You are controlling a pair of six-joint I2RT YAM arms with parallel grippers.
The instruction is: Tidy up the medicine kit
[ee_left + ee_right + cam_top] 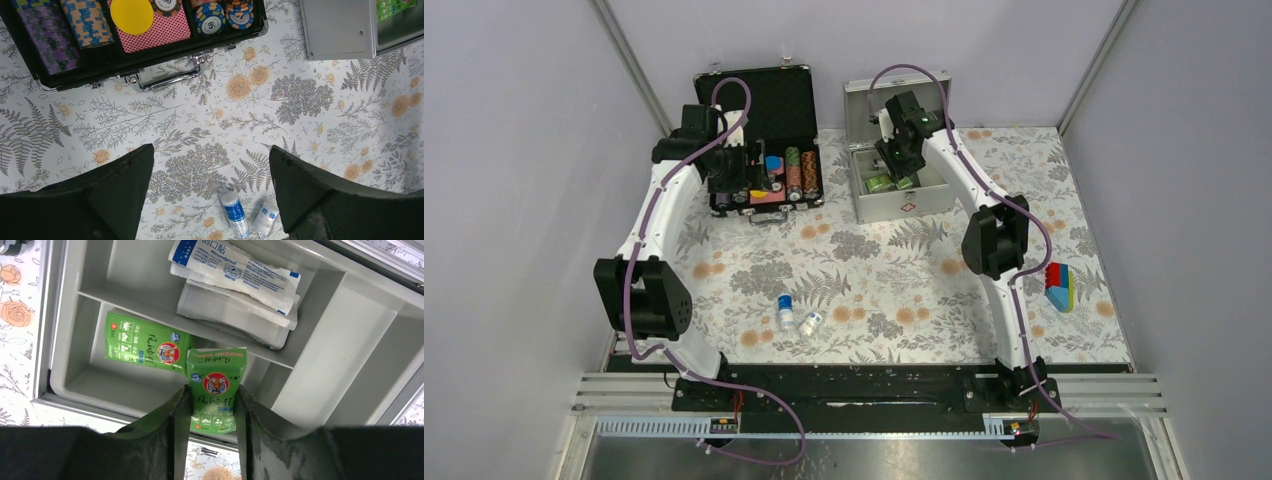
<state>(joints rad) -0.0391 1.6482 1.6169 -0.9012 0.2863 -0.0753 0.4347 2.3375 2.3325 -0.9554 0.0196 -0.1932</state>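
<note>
The medicine kit (902, 206), a grey metal box with its lid up, stands at the back right of the table. Its grey divided tray (345, 340) fills the right wrist view. My right gripper (212, 392) hangs over the tray, opening around a green tiger-print sachet (216, 382) that stands upright between the fingers. A second green sachet (142, 342) lies in the same compartment, and white plaster packets (235, 270) lie in the one behind. My left gripper (211, 150) is open and holds nothing, high above the flowered cloth near the black case. Two small blue-labelled vials (785, 312) (811, 321) lie on the cloth at the front centre.
A black case of poker chips (764, 110) stands open at the back left, its handle (165, 80) facing the table's middle. A multicoloured block (1059, 287) lies at the right edge. The kit's side wall (337, 30) shows at the left wrist view's top right.
</note>
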